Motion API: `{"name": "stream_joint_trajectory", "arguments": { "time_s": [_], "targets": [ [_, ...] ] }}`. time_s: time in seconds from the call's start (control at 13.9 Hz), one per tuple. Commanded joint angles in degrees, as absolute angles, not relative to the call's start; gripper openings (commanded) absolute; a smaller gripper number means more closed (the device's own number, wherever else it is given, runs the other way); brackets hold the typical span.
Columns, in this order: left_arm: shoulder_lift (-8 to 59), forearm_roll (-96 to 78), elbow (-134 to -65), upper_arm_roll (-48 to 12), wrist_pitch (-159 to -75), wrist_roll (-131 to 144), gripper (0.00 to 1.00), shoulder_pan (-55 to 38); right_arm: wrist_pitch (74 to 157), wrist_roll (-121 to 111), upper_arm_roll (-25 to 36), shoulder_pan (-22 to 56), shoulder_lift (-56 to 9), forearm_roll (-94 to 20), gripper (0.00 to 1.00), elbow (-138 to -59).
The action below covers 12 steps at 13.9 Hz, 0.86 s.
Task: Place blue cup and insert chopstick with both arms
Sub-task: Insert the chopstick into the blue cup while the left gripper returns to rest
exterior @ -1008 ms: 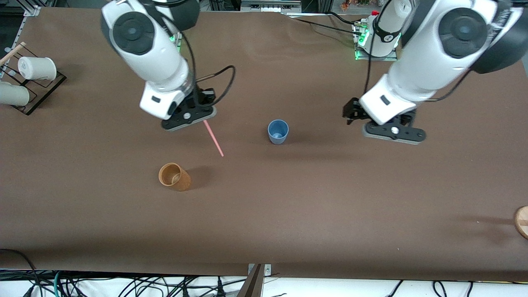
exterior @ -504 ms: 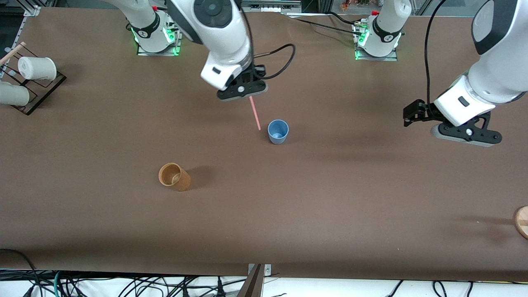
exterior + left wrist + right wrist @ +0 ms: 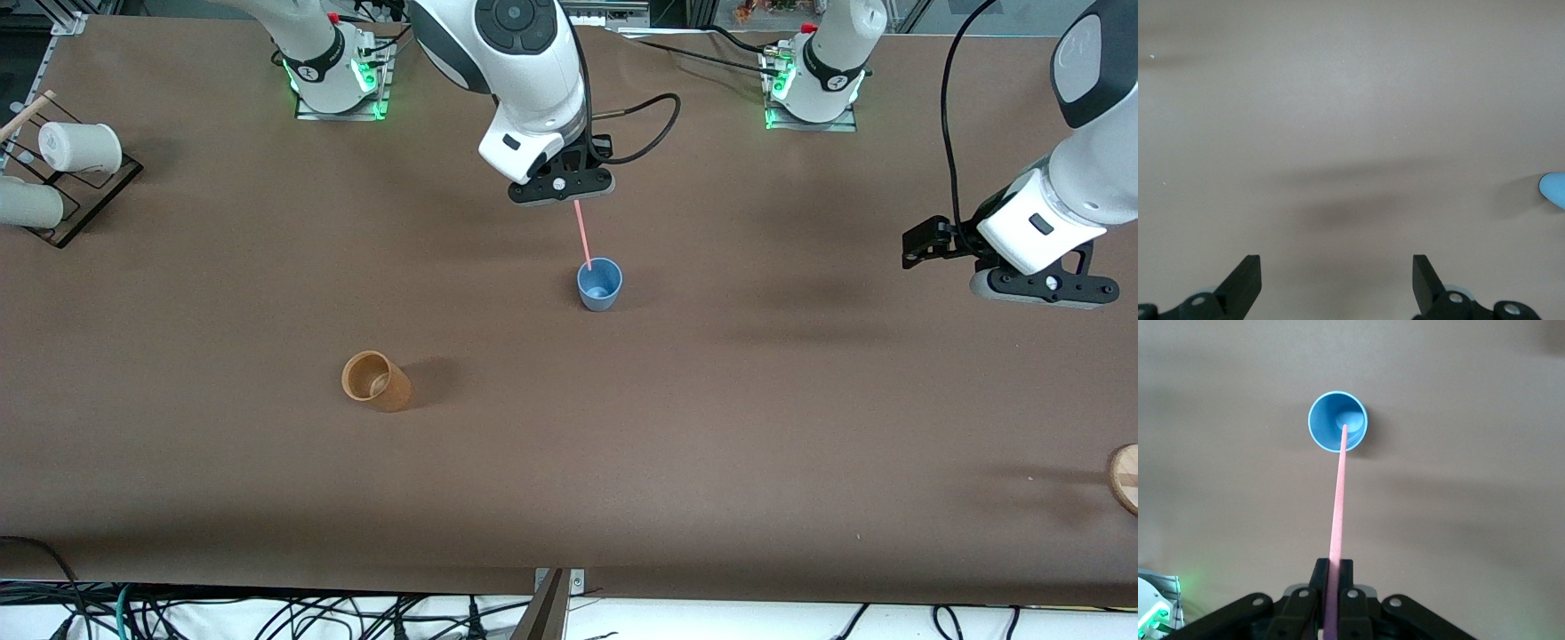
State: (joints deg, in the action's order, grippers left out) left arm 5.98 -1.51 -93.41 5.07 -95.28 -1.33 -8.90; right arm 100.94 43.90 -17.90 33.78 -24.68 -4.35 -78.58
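The blue cup [image 3: 599, 284] stands upright near the middle of the table; it also shows in the right wrist view [image 3: 1337, 421] and at the edge of the left wrist view [image 3: 1555, 189]. My right gripper [image 3: 576, 201] is shut on the pink chopstick [image 3: 582, 235] and holds it over the cup, the stick's lower tip at the cup's rim. In the right wrist view my right gripper [image 3: 1333, 568] holds the chopstick [image 3: 1338, 500], whose tip lines up with the cup's mouth. My left gripper [image 3: 1337, 275] is open and empty, up over bare table toward the left arm's end [image 3: 1042, 283].
An orange-brown cup [image 3: 374, 380] stands nearer the front camera, toward the right arm's end. A black rack [image 3: 84, 191] with white cups [image 3: 78, 147] sits at the right arm's end. A round wooden thing [image 3: 1125, 477] shows at the left arm's end.
My right gripper has carried the chopstick from near the orange-brown cup to over the blue cup. My left gripper has moved away from the blue cup toward the left arm's end.
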Motion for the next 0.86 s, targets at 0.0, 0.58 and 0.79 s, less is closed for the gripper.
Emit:
{"name": "stream_joint_trajectory", "arguments": {
  "time_s": [0.0,0.58,0.79],
  "targets": [
    [5.4,-2.5,-94.1,5.0,-95.8,-2.2,1.00,-8.8,102.4,46.4,-18.4,34.8,-27.0,-4.7,0.00,-76.6],
    [6.0,-2.4,-92.5,5.0,-96.1,-2.2,1.00,-8.8,105.4,46.6,-18.4,35.0,-29.2,-3.9,0.20,-78.0],
    [6.3,-2.3,-92.3,5.2,-96.2,-2.3,1.00,-8.8,105.9,46.2,-18.4,34.5,-29.0,-3.8,0.61,-77.9]
  ]
}}
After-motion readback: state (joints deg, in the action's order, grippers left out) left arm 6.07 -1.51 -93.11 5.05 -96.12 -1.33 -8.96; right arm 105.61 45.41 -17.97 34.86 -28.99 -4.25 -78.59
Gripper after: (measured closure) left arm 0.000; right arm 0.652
